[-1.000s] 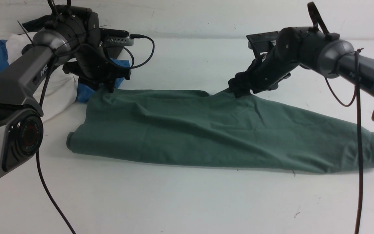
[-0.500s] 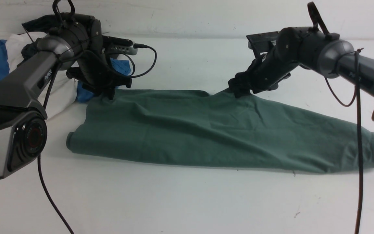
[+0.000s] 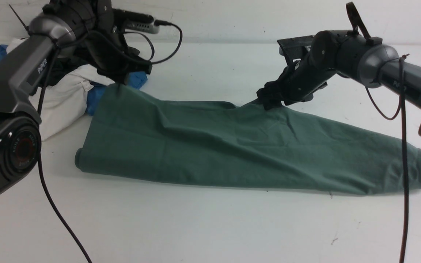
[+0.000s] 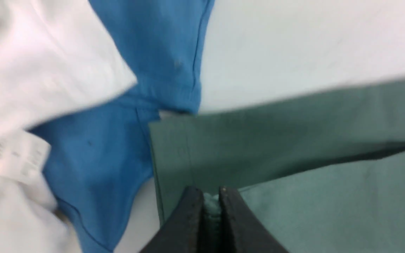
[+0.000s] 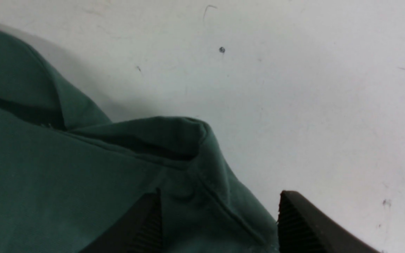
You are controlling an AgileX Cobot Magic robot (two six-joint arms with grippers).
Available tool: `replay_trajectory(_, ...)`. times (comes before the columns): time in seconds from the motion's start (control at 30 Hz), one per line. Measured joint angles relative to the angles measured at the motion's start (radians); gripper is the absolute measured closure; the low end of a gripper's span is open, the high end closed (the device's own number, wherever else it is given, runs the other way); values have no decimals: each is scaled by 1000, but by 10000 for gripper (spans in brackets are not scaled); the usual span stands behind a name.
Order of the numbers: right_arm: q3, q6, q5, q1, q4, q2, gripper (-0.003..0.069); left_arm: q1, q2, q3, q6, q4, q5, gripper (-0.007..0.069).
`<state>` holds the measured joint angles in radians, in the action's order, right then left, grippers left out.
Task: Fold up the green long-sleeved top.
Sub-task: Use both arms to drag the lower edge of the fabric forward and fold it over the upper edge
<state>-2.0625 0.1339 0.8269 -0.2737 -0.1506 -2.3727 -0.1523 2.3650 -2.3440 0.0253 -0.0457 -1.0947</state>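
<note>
Two arms work one garment on a white table (image 3: 210, 226). The green long-sleeved top (image 3: 232, 146) lies as a long folded band across the middle of the table. Its rolled left end sits toward the table's left side, and its tapered right end reaches toward the right edge, where it passes behind the right arm (image 3: 408, 80).

Left arm (image 3: 13, 76): the left jaws are clamped on the top's far left corner. In the left wrist view a pinch of green cloth (image 4: 294, 140) shows between the two closed black fingers (image 4: 188, 218), just inside the hemmed edge. In the front view this corner is held above the table, and the cloth slopes down from it toward the flat part of the band.

Right arm: the right jaws stand apart at the far edge of the top, about midway along the band, tips down at the cloth. In the right wrist view one finger (image 5: 142, 225) lies over the green cloth (image 5: 47, 175) and the other (image 5: 304, 225) over bare table, so the seamed, puckered edge runs between them, unclamped.

Background: a blue garment (image 3: 94, 102) and a white garment (image 3: 64, 98) are heaped toward the far left corner of the table. The blue one lies just beside the held corner of the top.
</note>
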Motion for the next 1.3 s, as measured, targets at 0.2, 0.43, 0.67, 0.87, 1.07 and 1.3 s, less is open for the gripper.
replay_trajectory(0.2,0,0,-52,0,-23,0,242,-1,-36,-1,0,0,28,598)
replay_trajectory(0.43,0,10,-57,0,-61,-4,255,-1,-36,-1,-1,1,25,598)
replay_trajectory(0.67,0,27,-37,0,-60,-44,505,-1,-36,-1,-1,0,20,598)
replay_trajectory(0.87,0,45,-35,3,-17,-7,654,-1,-51,-1,-62,-27,12,598)
replay_trajectory(1.07,-1,44,-98,22,-15,67,657,-1,-79,-1,-129,-96,92,598)
replay_trajectory(1.3,-1,46,-161,24,-15,26,657,-1,0,-1,-145,-139,215,598)
